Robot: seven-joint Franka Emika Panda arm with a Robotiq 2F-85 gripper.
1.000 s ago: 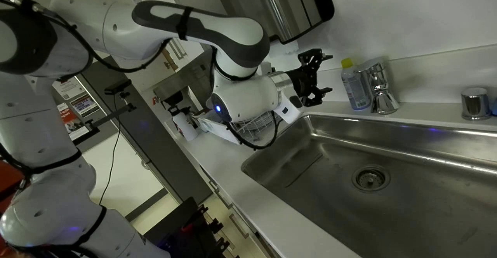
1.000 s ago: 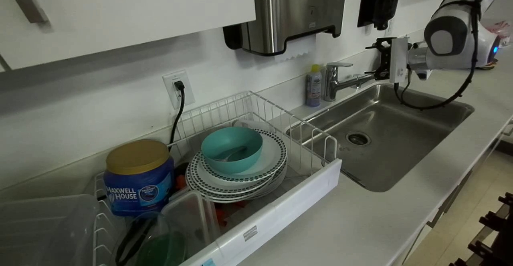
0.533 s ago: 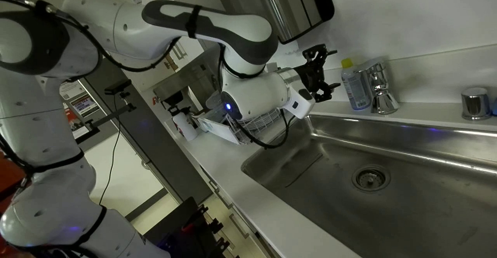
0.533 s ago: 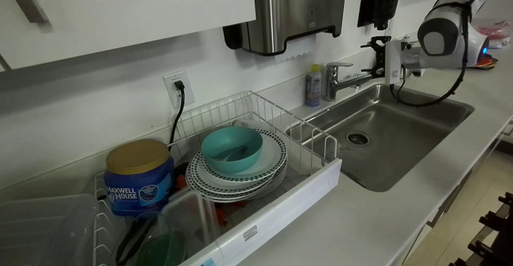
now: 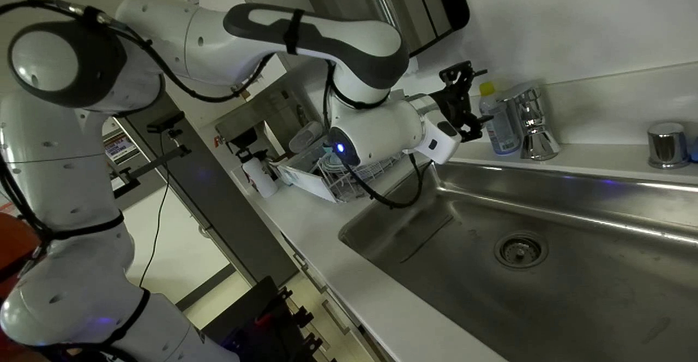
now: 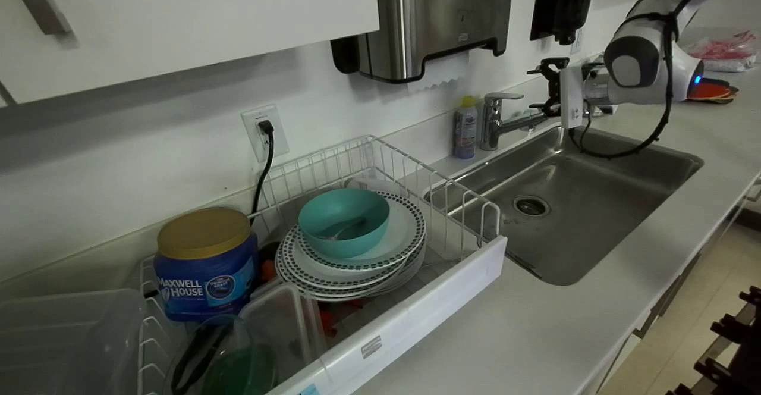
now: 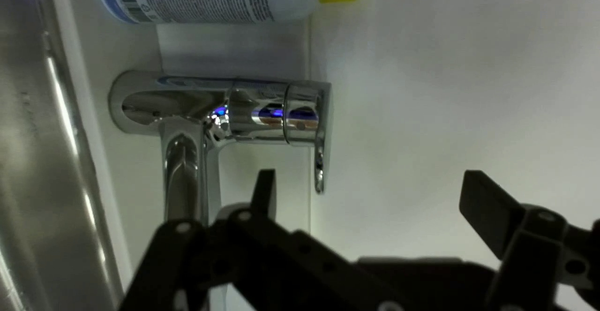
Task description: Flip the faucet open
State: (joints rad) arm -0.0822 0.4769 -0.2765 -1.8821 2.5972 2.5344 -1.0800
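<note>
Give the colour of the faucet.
The faucet is shiny silver with small blue-violet reflections; the wrist view shows it best.

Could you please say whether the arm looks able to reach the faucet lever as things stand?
Probably yes: in the wrist view, the fingers stand apart, and nothing seems to block the faucet lever.

Both exterior views are dim, with a soft shadow across the wall [image 6: 166,133] near the cabinet [image 6: 178,14]. Pale glare runs along the far side of the sink [image 5: 545,187], and a bright streak lies on the towel dispenser [image 6: 452,14]. A blue lamp [image 5: 340,148] glows on the arm [image 5: 223,51]. In the wrist view, white and blue glints mark the faucet [image 7: 253,112], the near gripper [image 7: 369,184] is almost black and soft-edged, and fine print on the bottle [image 7: 206,2] blurs.
</note>
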